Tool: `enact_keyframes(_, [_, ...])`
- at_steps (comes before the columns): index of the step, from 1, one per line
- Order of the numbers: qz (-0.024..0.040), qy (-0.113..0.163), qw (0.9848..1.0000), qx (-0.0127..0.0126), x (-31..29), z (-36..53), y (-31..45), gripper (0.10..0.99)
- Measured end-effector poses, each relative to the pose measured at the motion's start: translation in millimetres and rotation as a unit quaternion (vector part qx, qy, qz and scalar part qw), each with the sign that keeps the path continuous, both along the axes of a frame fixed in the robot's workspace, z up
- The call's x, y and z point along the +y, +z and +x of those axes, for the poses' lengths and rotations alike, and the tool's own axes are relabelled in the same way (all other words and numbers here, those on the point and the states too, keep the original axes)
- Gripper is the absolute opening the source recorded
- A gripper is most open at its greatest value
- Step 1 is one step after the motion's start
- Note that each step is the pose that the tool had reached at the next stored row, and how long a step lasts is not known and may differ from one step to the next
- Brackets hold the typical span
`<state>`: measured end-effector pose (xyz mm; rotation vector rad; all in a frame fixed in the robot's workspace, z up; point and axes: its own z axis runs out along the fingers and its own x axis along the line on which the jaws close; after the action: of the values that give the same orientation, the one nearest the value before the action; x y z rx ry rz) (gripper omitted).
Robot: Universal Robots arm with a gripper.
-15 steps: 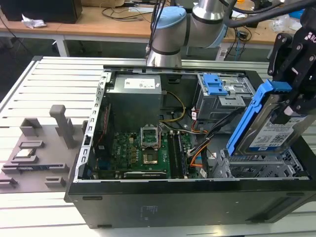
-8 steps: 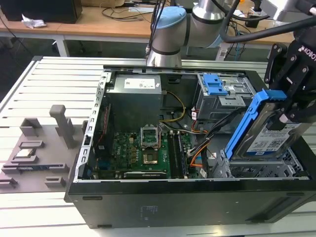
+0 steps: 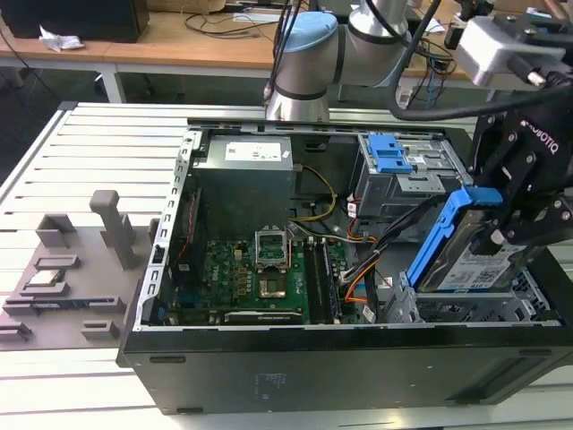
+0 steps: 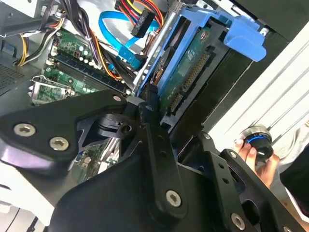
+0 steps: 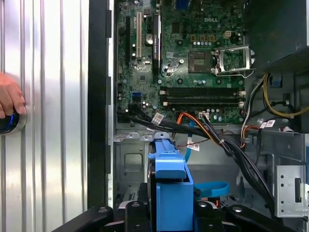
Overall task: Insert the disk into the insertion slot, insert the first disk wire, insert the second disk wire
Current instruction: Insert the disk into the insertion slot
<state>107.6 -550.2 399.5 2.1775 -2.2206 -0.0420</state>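
In the exterior view my gripper (image 3: 512, 224) is shut on the disk (image 3: 457, 260), a silver drive in a blue frame. The disk hangs tilted, its lower end over the insertion slot (image 3: 466, 309), a low silver cage at the case's front right. Both wrist views show the blue frame (image 5: 169, 179) (image 4: 207, 38) between my black fingers (image 5: 133, 209). The first disk wire (image 4: 140, 19), an orange, red and black bundle with a black plug, lies loose beside the cage. The second disk wire (image 4: 113, 36), a flat light-blue cable, curls next to it.
A taller grey cage with a blue latch (image 3: 392, 166) stands behind the slot. The green motherboard (image 3: 260, 278) covers part of the case floor, and black cables (image 5: 231, 150) cross near the slot. A person's hand (image 5: 8, 99) rests on a knob outside the case wall.
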Motion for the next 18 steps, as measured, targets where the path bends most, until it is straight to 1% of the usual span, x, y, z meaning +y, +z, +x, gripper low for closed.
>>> enact_keyframes(1, [0.0000, 0.000, 1.0000, 0.0000, 0.0, 0.0, -5.5, 0.361])
enact_keyframes(2, [0.0001, 0.000, 1.0000, 0.0000, 0.0, 0.0, -9.4, 0.361])
enact_keyframes(4, [0.0000, 0.000, 1.0000, 0.0000, 0.0, 0.0, -13.3, 0.361])
enact_keyframes(6, [0.0000, 0.000, 1.0000, 0.0000, 0.0, 0.0, -20.0, 0.361])
enact_keyframes(11, [0.0000, 0.000, 1.0000, 0.0000, 0.0, 0.0, -21.4, 0.373])
enact_keyframes(12, [0.0000, 0.000, 1.0000, 0.0000, 0.0, 0.0, -21.4, 0.439])
enact_keyframes(14, [0.0001, 0.000, 1.0000, 0.0000, 0.0, 0.0, -21.5, 0.439])
enact_keyframes(15, [0.0000, 0.000, 1.0000, 0.0000, 0.0, 0.0, -21.5, 0.420])
enact_keyframes(16, [0.0000, 0.000, 1.0000, 0.0000, 0.0, 0.0, -21.5, 0.420])
enact_keyframes(17, [0.0000, 0.000, 1.0000, 0.0000, 0.0, 0.0, -21.5, 0.357])
enact_keyframes(18, [0.0000, 0.000, 1.0000, 0.0000, 0.0, 0.0, -21.5, 0.231])
